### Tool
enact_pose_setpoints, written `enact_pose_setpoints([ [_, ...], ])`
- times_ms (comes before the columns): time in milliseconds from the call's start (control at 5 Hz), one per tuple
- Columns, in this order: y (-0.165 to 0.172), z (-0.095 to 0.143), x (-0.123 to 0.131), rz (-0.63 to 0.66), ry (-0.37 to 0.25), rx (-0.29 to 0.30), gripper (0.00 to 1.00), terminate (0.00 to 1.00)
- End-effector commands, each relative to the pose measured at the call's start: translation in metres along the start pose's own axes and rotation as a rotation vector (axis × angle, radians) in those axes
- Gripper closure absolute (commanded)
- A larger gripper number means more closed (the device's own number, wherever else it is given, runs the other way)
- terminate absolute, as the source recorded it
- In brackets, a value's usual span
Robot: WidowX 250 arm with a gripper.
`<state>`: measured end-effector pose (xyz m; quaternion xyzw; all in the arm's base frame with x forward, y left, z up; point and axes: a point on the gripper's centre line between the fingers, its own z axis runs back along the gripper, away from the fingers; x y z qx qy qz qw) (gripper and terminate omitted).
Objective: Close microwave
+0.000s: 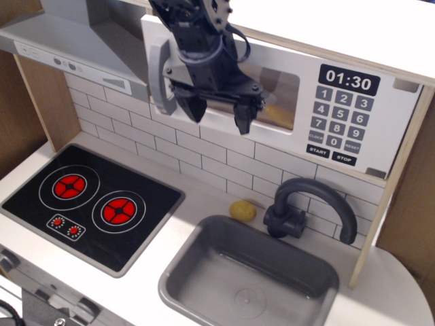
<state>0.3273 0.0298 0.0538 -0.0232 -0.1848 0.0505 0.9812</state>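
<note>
The microwave (340, 102) hangs above the tiled wall, with a black keypad and a 01:30 display on its right side. Its white door (275, 139) lies nearly flush with the front, and I cannot tell if a small gap remains at the left edge. The grey bar handle (158, 78) is at the door's left end. My gripper (216, 114) is open and empty, held against the door's front just right of the handle, covering the left part of the window. A yellow object (280, 114) shows dimly behind the window.
The grey slanted range hood (68, 41) sits left of the microwave. Below are the black hob with two red rings (88, 200), a grey sink (248, 278), a dark curved tap (309, 200) and a small yellow item (242, 210) on the counter by the wall.
</note>
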Motion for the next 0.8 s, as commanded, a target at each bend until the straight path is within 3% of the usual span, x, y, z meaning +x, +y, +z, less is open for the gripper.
enact_pose_setpoints([
  [0,0.011,0.006,0.03,0.02,-0.088,0.021,0.0,0.0],
  [400,0.012,0.007,0.029,0.006,-0.126,0.03,0.0,0.0],
  [600,0.009,0.021,0.008,0.001,-0.099,0.038,0.0,1.0],
])
